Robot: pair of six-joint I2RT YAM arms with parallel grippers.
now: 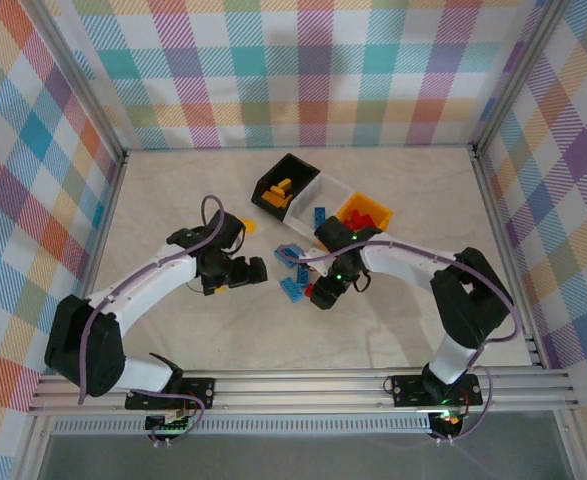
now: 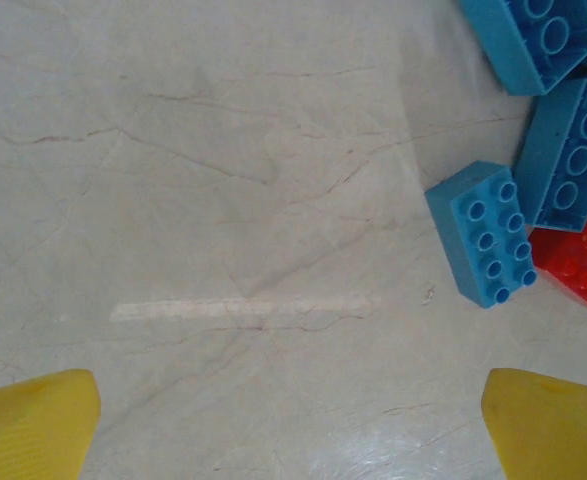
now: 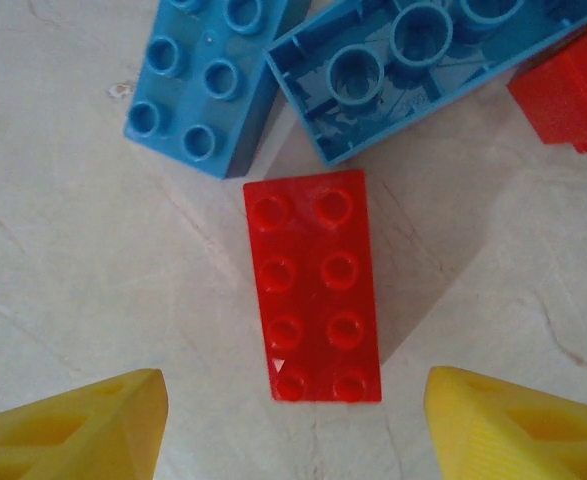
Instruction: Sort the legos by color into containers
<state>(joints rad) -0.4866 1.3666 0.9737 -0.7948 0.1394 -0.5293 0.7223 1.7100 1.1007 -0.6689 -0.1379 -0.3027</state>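
right tool [image 3: 291,425] part open, empty, red 2x4 brick [image 3: 315,285] centred just ahead | left tool [image 2: 291,425] wide open, empty, blue bricks [image 2: 483,235] ahead-right

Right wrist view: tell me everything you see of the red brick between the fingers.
The red brick is a glossy plastic two-by-four, eight studs facing up, lying flat on the marbled table, long side running away from the camera. A small white fleck marks its near left corner. Its far end sits right by an upturned blue brick; contact is unclear. The right gripper is open, yellow fingers either side, not touching it.
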